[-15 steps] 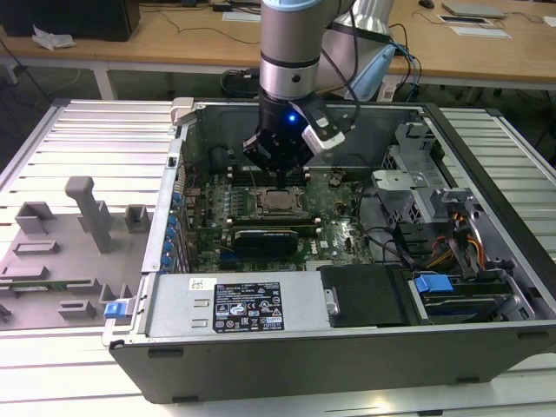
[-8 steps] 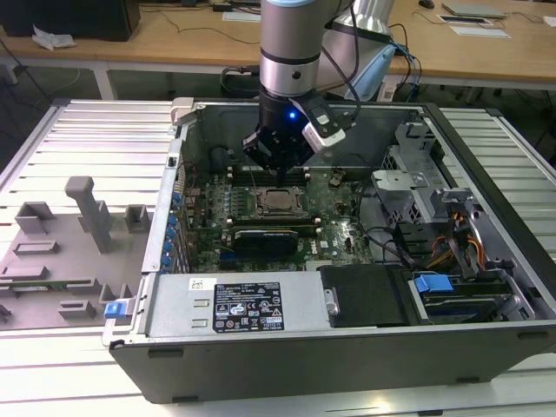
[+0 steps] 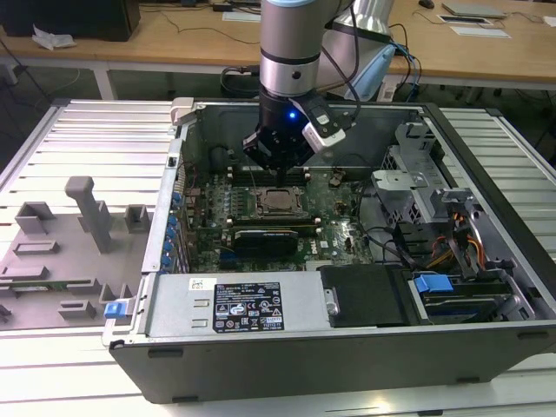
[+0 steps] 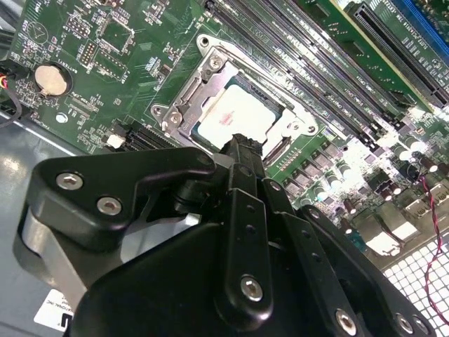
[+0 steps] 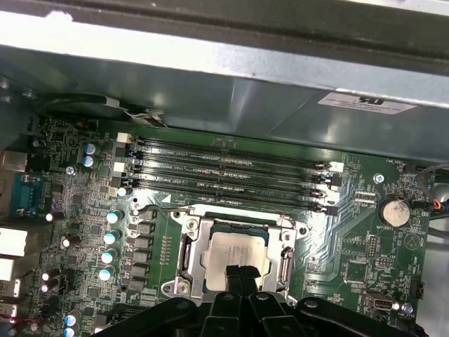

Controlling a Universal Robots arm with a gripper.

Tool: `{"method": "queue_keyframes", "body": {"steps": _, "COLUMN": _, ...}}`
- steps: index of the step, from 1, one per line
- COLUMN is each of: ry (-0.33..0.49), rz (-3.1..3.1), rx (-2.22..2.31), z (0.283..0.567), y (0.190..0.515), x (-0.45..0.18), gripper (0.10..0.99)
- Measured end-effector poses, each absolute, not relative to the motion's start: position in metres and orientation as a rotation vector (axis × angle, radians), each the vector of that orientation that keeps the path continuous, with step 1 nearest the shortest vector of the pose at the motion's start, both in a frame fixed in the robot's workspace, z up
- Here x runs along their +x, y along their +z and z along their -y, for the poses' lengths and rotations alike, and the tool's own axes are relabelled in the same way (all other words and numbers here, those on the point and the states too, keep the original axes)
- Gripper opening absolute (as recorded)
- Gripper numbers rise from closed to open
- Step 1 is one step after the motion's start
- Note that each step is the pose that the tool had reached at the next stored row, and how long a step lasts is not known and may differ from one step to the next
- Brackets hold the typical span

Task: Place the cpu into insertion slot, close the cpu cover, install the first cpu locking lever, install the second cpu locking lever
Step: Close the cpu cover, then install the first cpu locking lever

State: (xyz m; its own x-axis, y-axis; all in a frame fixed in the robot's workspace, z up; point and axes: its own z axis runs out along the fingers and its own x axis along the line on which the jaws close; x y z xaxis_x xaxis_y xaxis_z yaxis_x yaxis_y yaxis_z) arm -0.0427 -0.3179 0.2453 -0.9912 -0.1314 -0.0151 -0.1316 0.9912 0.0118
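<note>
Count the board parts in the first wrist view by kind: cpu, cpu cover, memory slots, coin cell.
cpu: 1
cpu cover: 1
memory slots: 4
coin cell: 1
Total: 7

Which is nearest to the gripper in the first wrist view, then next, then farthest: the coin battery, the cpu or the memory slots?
1. cpu, right at the gripper.
2. memory slots, beyond the cpu, toward the case wall.
3. coin battery, off to the side, past the slots' ends.
</note>
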Motion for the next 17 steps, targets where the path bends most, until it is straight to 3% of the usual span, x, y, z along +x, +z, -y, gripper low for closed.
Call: {"method": "queue_keyframes", "body": {"steps": 17, "ry": 0.019, "rz": -3.116, "rx": -0.205, "z": 0.318, "y": 0.245, "x": -0.058, "gripper": 0.106}}
